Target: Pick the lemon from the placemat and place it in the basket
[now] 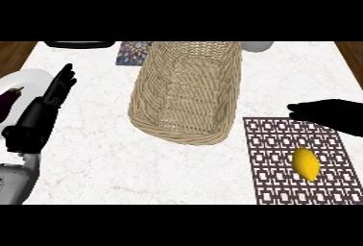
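Here the white surface [92, 158] carries a long wicker basket [188, 91] at its middle, with the patterned placemat [276, 158] just beside it at the right. The right hand [333, 115] hovers over the placemat's far edge, fingers relaxed, holding nothing; the left hand [50, 103] rests at the left, fingers straight. The lemon [306, 163] lies on the placemat, apart from both hands

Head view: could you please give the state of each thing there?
Brown lattice-patterned placemat: flat on white marble counter.
Yellow oval lemon: lying on placemat, ungrasped.
Tan woven wicker basket: empty.
Left hand: open, resting, fingers up.
Right hand: open, holding nothing.
Purple aubergine: on white plate.
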### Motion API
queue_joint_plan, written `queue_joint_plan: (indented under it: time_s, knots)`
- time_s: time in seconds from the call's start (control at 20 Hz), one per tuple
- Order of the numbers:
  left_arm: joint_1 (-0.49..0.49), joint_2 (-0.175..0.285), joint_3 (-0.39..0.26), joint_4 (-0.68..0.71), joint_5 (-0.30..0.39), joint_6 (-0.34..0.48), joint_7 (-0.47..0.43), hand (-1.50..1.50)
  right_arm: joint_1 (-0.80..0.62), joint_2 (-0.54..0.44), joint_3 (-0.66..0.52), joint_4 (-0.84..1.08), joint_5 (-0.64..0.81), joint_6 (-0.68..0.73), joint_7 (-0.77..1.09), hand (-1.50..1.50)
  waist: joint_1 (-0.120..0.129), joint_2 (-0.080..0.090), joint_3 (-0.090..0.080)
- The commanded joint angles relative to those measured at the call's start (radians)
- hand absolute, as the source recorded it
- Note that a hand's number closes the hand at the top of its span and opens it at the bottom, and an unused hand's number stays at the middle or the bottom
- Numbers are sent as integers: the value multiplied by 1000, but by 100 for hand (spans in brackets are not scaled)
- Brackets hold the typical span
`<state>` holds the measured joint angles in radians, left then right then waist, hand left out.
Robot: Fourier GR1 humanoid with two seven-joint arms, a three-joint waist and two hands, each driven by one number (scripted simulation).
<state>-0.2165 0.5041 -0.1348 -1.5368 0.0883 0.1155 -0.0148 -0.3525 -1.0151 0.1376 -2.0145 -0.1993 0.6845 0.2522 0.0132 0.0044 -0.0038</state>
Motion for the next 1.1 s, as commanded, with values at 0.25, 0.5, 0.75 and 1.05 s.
queue_joint_plan:
  time_s: [0.25,0.5,0.75,1.05]
  knots:
    - [-28,-43,7,38,-22,-9,-11,0,-161,-86,64,184,52,351,-49,-150,7,1,3]
    - [24,-20,30,-12,-34,-53,-22,0,-201,6,80,321,238,402,-168,-150,9,0,4]
    - [0,-59,57,50,-47,-55,-32,0,-102,78,140,274,436,327,-262,-150,-8,-3,4]
    - [-63,-91,67,88,-64,-80,-6,0,-110,115,207,309,604,316,-324,-150,-10,-2,4]
